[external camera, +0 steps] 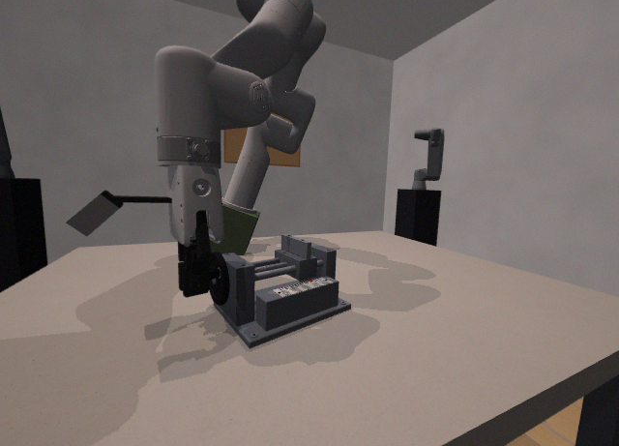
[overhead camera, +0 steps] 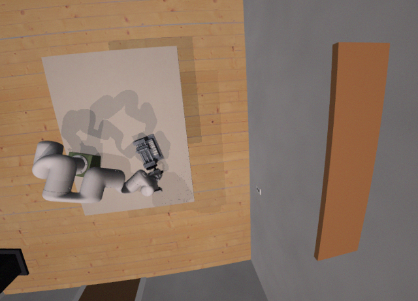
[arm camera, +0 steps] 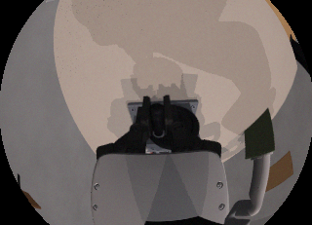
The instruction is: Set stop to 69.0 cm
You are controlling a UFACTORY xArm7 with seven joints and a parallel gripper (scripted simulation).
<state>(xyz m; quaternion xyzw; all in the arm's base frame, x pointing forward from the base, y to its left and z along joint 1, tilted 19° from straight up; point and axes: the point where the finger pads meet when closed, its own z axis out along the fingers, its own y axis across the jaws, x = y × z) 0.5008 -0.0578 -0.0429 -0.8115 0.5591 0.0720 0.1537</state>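
Note:
A dark grey stop fixture stands on the beige table, with guide rods, a sliding stop block and a white scale strip with a red mark on its front. Its black handwheel is at the near left end. My gripper hangs down at that end and is shut on the handwheel's handle. In the top view the fixture lies just beyond the gripper. In the wrist view the dark fingers close over the wheel, which hides the fixture behind it.
The arm's green base stands behind the fixture. A flat grey camera plate on a rod sticks out left of the wrist. Another small arm on a black pedestal stands off the table at the back right.

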